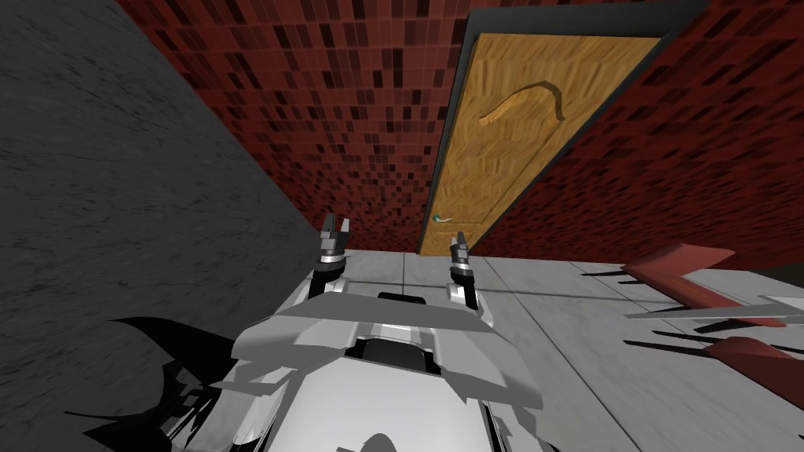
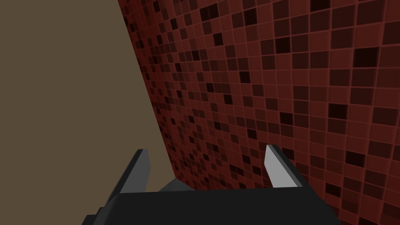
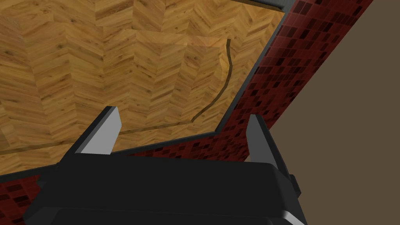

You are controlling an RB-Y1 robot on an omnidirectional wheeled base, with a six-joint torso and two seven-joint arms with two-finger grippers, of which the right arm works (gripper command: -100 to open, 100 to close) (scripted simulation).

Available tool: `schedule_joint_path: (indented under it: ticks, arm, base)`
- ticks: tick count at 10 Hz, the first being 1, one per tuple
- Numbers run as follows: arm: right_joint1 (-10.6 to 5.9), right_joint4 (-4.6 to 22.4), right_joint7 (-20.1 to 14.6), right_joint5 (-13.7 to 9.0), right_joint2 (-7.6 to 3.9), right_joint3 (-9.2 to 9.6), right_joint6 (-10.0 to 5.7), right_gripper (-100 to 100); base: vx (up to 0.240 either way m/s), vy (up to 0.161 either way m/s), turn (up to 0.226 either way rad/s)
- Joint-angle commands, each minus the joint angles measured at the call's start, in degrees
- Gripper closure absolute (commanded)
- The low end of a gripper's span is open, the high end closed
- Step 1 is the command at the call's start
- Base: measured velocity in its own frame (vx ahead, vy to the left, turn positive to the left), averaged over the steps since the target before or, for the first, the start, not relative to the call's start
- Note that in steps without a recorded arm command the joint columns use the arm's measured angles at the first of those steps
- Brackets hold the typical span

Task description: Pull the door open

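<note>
Head view: the door [image 1: 518, 133], light wood in a dark frame [image 1: 451, 125], sits closed in the red tiled wall [image 1: 345, 102] ahead. Its small lever handle [image 1: 443, 219] lies just beyond the right gripper [image 1: 458, 238], not touching it. The left gripper [image 1: 338, 224] faces bare tiles.

Left wrist view: fingers spread, nothing between them.

Right wrist view: fingers spread and empty, and the door shows herringbone grain with a curved groove [image 3: 224, 84].

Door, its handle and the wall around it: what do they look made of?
Door: wood, matte, by its herringbone-like grain and honey colour. Handle: small pale lever, possibly metal; too small to be sure. Wall: small dark red square tiles with visible joints, probably ceramic or mosaic.
</note>
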Motion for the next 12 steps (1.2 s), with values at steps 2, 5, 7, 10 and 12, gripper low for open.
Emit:
schedule_joint_path:
  ticks: [2, 5, 7, 10, 12]
  arm:
    - [-1.59, 4.08, -0.51, -0.76, -1.11, -0.71, -0.68, -100]
    - [-2.87, 7.90, -0.77, -1.24, -1.77, -1.17, -0.95, -100]
    - [-4.17, 10.98, -1.03, -1.73, -2.43, -1.63, -1.22, -100]
    - [-6.81, 15.92, -1.56, -2.73, -3.76, -2.57, -1.77, -100]
    - [-8.15, 19.44, -1.82, -3.23, -4.43, -3.05, -2.06, -100]
  base:
    - [0.045, -0.032, 0.076]
    - [0.042, -0.031, 0.080]
    - [0.043, -0.039, 0.092]
    - [0.039, -0.037, 0.090]
    - [0.042, -0.038, 0.097]
